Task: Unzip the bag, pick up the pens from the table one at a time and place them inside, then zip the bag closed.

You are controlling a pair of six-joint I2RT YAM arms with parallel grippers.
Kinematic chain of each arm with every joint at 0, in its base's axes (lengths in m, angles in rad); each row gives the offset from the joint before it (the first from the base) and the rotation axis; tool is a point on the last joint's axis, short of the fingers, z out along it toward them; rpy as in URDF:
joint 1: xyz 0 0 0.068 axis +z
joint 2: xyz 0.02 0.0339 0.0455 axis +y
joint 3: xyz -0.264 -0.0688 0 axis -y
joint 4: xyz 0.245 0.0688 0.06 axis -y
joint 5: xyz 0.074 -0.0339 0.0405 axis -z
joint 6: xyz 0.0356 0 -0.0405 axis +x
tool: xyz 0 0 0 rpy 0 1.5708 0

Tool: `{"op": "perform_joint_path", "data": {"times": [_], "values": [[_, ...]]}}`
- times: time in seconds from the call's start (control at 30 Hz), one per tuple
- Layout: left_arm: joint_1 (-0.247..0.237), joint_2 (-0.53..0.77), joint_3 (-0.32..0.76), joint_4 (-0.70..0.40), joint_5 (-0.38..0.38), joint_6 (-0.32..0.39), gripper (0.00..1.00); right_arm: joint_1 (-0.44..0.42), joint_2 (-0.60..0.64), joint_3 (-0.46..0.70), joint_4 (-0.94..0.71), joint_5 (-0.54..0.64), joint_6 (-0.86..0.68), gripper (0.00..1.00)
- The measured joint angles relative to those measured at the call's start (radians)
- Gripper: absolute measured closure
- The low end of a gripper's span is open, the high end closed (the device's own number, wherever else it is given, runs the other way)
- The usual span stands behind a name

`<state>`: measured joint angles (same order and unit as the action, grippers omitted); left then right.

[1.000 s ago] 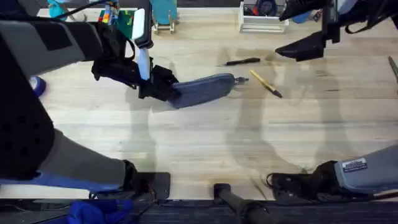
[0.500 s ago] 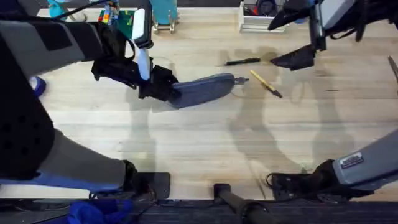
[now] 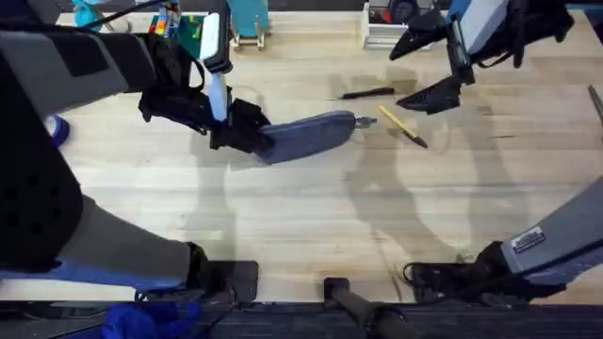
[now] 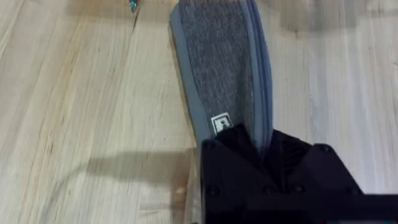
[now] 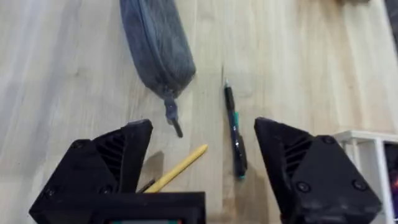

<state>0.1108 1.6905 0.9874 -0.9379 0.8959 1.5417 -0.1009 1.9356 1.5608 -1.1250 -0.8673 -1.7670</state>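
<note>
The blue-grey bag lies on the table, zipper shut, its metal pull pointing right. My left gripper is shut on the bag's left end; in the left wrist view the bag runs away from the black fingers. The black pen lies just behind the pull and the yellow pen just right of it. My right gripper hovers open above them. The right wrist view shows the bag, pull, black pen and yellow pen between its spread fingers.
A white tray with dark items stands at the back right. Blue and green objects crowd the back left edge. A thin dark item lies at the right edge. Bare wood stretches in front of the bag.
My right gripper has swung left and come over the two pens, still open. The left gripper and the bag have stayed put.
</note>
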Motion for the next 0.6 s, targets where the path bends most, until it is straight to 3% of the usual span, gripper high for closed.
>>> {"op": "perform_joint_path", "data": {"times": [0.6], "values": [[0.000, 0.000, 0.000, 0.000, 0.000, 0.000, 0.960, 0.040, 0.039, -0.001, -0.022, 0.033, 0.001, 0.006]]}}
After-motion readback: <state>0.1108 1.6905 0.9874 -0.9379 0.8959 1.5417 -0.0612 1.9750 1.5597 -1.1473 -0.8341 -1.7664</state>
